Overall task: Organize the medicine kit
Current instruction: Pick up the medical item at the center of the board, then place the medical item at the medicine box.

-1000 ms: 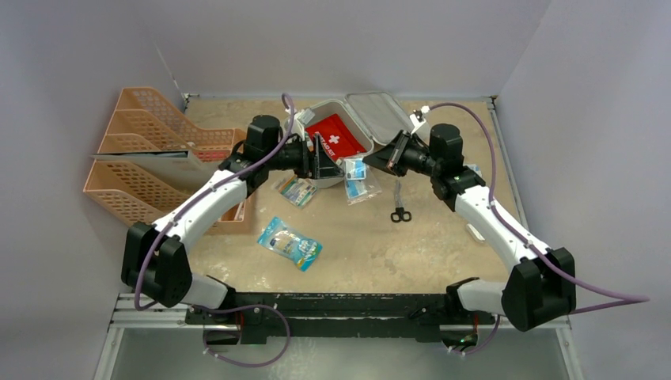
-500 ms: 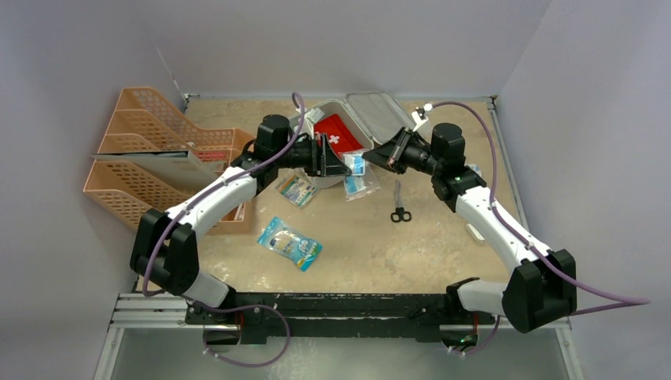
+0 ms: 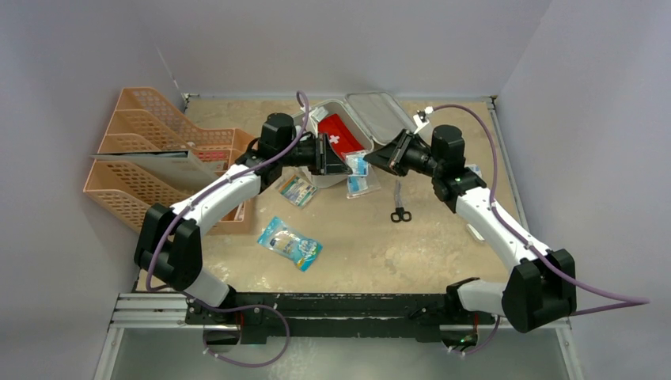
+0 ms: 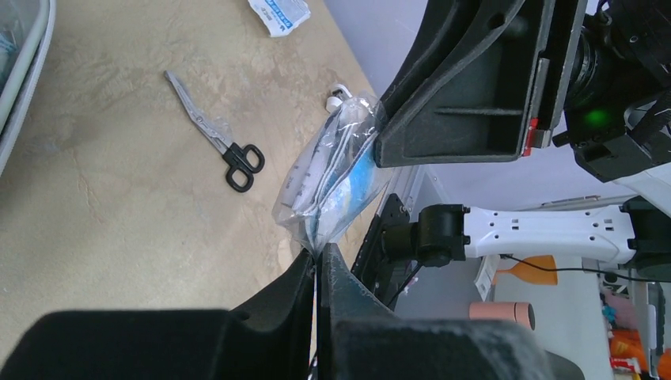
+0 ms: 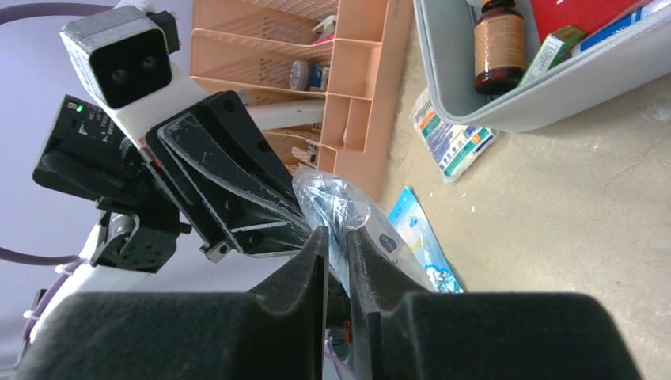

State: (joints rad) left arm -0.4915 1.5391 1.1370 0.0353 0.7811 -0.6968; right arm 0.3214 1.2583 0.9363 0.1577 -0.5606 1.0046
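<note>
The medicine kit [image 3: 381, 115], a pale grey case, lies open at the back with a red pouch [image 3: 336, 134] inside. In the right wrist view its tray [image 5: 538, 103] also holds a brown bottle [image 5: 498, 43]. A clear plastic bag [image 4: 336, 186] with blue and white contents hangs between both grippers, just in front of the kit. My left gripper [image 4: 318, 257] is shut on the bag's left edge. My right gripper [image 5: 339, 233] has the bag [image 5: 328, 198] between its fingers, which stand slightly apart.
Black scissors [image 3: 399, 204] lie right of the bag. A blue packet [image 3: 290, 243] and a striped packet [image 3: 297, 190] lie on the table. Orange mesh trays [image 3: 150, 158] stand at the left. A small white sachet [image 4: 278, 12] lies near the right wall.
My left gripper moved right to the bag and closed on it. My right gripper's fingers have parted a little. The bag has stayed in place.
</note>
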